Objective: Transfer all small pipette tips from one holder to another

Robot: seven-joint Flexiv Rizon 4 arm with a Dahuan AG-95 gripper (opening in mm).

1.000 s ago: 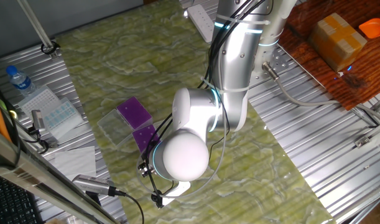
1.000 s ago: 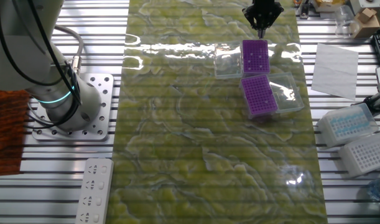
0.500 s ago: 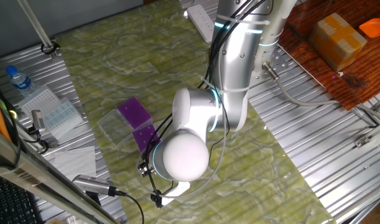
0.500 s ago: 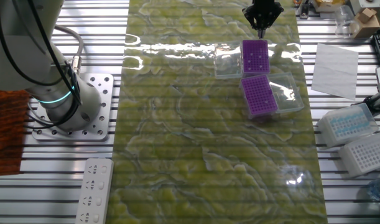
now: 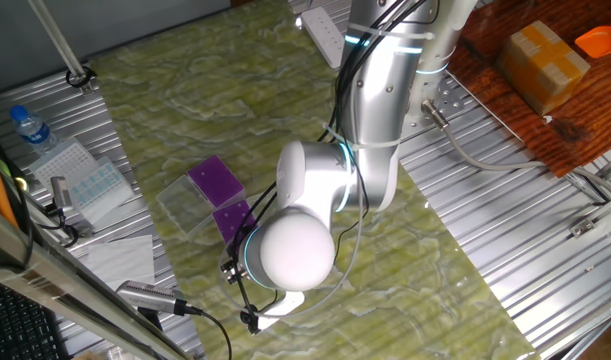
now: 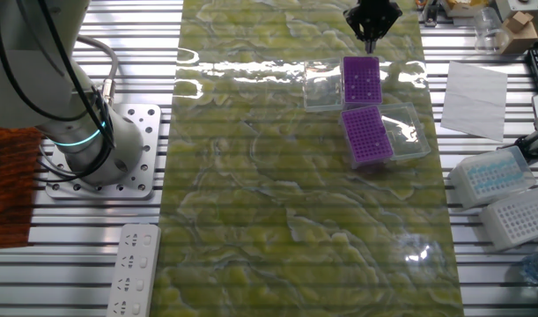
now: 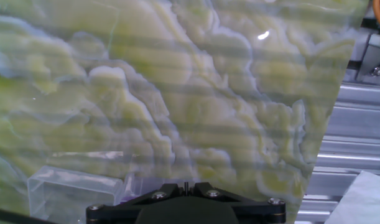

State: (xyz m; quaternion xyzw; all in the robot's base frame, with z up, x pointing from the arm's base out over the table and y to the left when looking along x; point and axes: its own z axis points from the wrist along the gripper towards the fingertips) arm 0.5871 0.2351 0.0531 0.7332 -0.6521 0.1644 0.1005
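Tabletop: green marbled sheet over the slatted metal bench — the two purple racks stand on it toward the right of the other fixed view.

Clear lids: see-through plastic boxes lying just beside the racks, one at the left of the far rack, one at the right of the near rack; the hand view shows a corner of one at its lower left.

Near rack: purple perforated plate, tilted a little; whether any holes are filled is too small to tell.

Far rack: purple plate carrying the small pipette tips, seen only as a few pale dots scattered over it.

End effector: dark, hanging above the far edge of the far rack, apart from it. Its fingertips look drawn close together, but whether it is clenched, released or holding a tip I cannot tell.

Handling, as a judgement: the tips are likely very light, thin-walled hollow plastic — stiff enough to lift, easy to crush or flick away. They should be slick and loosely seated.

Where to take hold: by the wider collar standing proud of the plate, squeezed gently from two sides, then drawn straight up along the tip's axis so it does not bind in its hole.
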